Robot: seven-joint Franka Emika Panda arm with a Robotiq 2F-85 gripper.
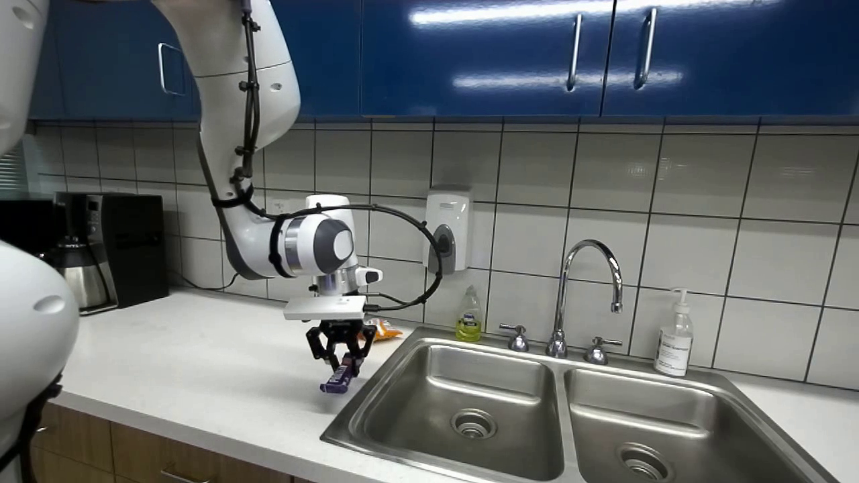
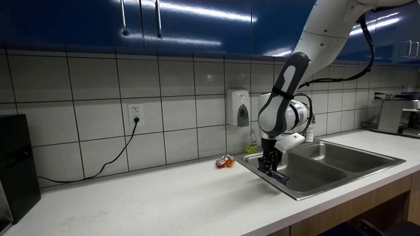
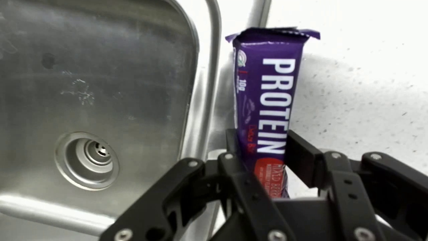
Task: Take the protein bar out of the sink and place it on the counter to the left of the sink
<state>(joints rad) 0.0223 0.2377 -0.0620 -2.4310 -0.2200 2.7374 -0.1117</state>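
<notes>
The protein bar [image 1: 337, 380], a purple wrapper with a red patch, is held in my gripper [image 1: 345, 364]. In the wrist view, the fingers [image 3: 262, 147] press both long sides of the bar [image 3: 267, 90], and its far end sticks out ahead. The bar is above the surface near the left rim of the sink [image 1: 561, 422], partly over the counter [image 1: 201, 362]. In an exterior view, the bar [image 2: 281, 177] and gripper [image 2: 269, 171] appear in front of the sink's edge [image 2: 347, 175]. The bar's near end is partly hidden by the gripper.
An orange wrapper [image 1: 382, 329] lies on the counter behind the gripper. A yellow soap bottle [image 1: 469, 315], the chrome faucet [image 1: 562, 295] and a pump bottle [image 1: 674, 339] stand behind the basins. A black coffee machine [image 1: 131, 248] stands at the far left.
</notes>
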